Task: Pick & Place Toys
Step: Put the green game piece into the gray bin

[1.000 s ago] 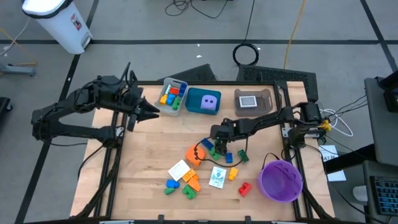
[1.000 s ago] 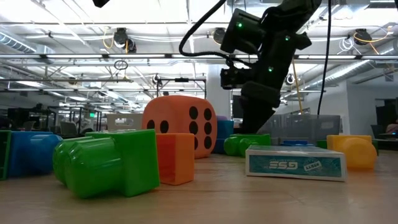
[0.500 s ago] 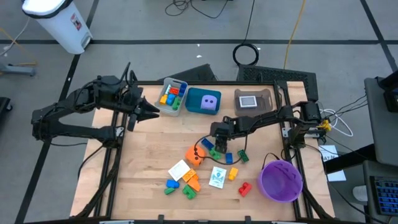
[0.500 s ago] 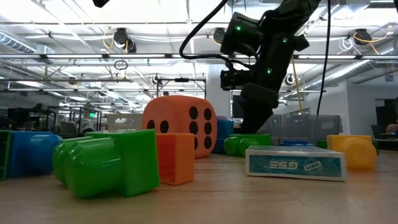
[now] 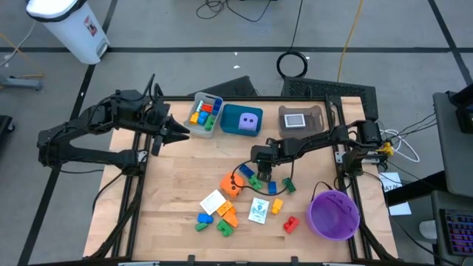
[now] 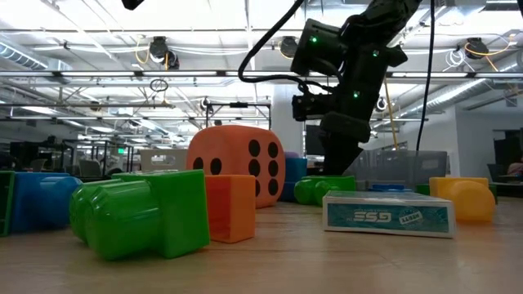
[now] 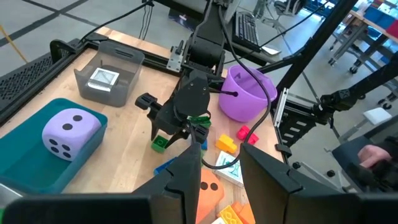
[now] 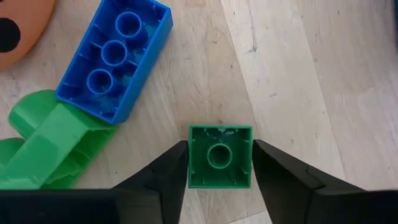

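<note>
A small green square brick lies on the wooden table with its hollow underside up. My right gripper is shut on it, pointing steeply down near the table's middle. Beside it lie a blue brick, hollow side up, a longer green piece and the orange dotted die. Toward the near edge lie more bricks and picture cards. My left gripper hangs open above the table's far left with nothing between its fingers. My right gripper pinches the small green brick by two opposite side walls, one finger against each. The fingers come from above, slanting steeply down. The brick sits level with its hollow side up. I cannot tell whether it still rests on the table.
Along the far edge stand a grey tray of bricks, a teal tray holding a purple die, and a brown tray with a card. A purple bowl stands near right. A yellow brick and a red brick lie nearby.
</note>
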### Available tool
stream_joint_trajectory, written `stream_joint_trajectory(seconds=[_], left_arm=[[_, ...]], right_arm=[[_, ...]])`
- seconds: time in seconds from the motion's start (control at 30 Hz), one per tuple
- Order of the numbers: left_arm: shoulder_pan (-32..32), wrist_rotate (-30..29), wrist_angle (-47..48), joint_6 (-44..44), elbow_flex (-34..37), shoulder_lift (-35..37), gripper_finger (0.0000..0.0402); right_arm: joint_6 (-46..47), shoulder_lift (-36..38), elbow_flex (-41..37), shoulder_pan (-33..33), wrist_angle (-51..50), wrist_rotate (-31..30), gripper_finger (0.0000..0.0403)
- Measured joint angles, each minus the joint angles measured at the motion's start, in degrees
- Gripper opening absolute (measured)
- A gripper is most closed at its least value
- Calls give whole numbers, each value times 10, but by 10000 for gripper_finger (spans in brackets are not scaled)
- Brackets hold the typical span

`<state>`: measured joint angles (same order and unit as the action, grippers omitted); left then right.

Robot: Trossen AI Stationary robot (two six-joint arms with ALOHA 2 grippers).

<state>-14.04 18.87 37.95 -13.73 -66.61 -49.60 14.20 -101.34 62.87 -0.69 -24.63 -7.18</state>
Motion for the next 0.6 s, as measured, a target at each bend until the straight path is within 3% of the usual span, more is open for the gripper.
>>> stream_joint_trajectory(seconds=[0.27, 0.6], left_arm=[[0, -1, 0, 0, 0, 0, 118], [0, -42, -1, -2, 0, 0, 118]], right_arm=[[1, 5, 0, -4, 59, 88, 119], [15, 23, 1, -6, 99, 88, 136]])
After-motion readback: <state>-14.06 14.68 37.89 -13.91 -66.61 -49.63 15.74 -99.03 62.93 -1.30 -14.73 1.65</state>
